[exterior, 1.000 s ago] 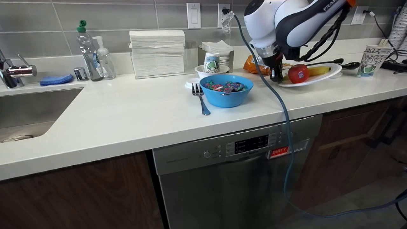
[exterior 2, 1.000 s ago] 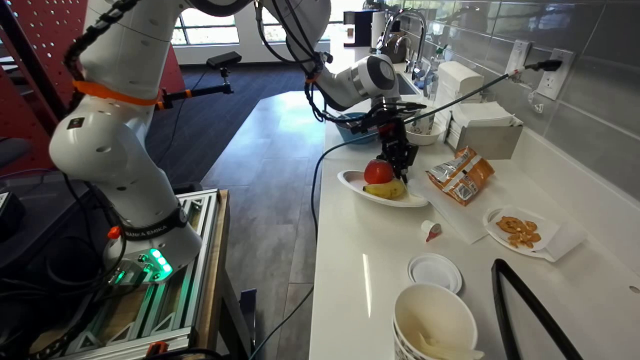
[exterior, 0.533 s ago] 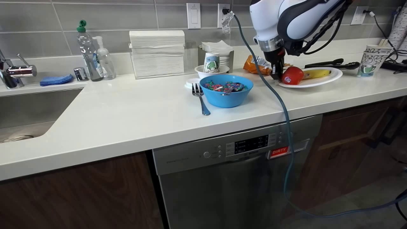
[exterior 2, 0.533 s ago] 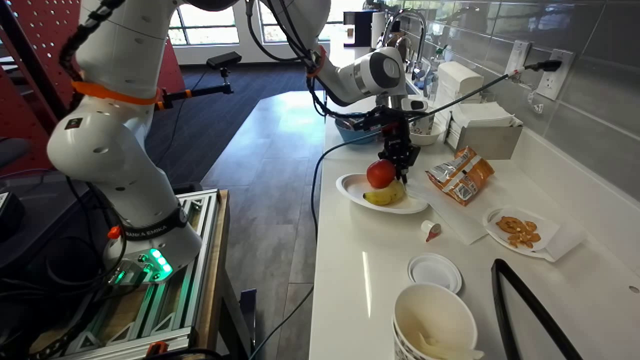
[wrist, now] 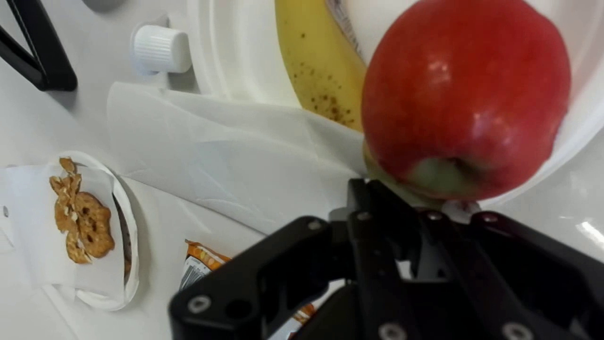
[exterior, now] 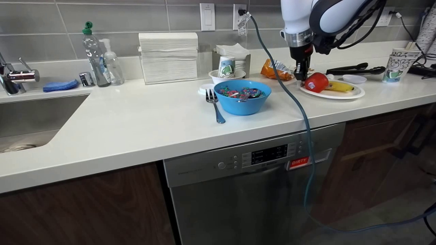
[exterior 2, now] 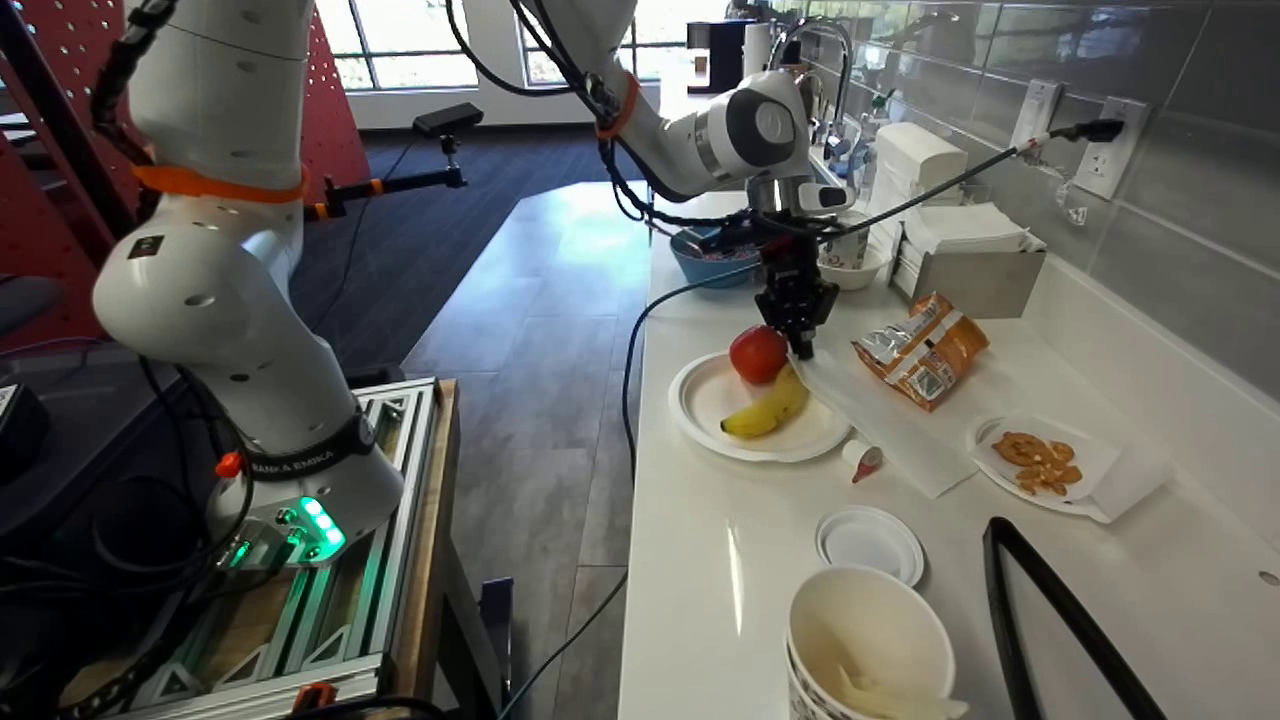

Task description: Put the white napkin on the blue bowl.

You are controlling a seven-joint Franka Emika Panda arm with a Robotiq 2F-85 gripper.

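The white napkin (wrist: 226,151) is a thin white sheet on the counter beside the fruit plate; it also shows in an exterior view (exterior 2: 890,430). My gripper (wrist: 365,181) is shut, with the napkin's creased edge at its fingertips, close beside the apple (wrist: 465,94). In both exterior views the gripper (exterior: 299,79) (exterior 2: 803,350) points down at the plate's edge. The blue bowl (exterior: 242,105) holds colourful bits and stands on the counter apart from the gripper; it is partly hidden behind the arm in an exterior view (exterior 2: 700,265).
The white plate (exterior 2: 705,420) carries the apple and a banana (exterior 2: 768,408). A cable (exterior: 303,112) hangs between bowl and plate. A fork (exterior: 215,107) lies beside the bowl. A snack bag (exterior 2: 930,350), a cookie plate (exterior 2: 985,435) and tongs (exterior 2: 1065,620) are nearby.
The fruit plate was tilted up and now lies flatter on the counter. The apple and banana shifted with it. The gripper moved slightly, towards the right in an exterior view, and stands more upright.
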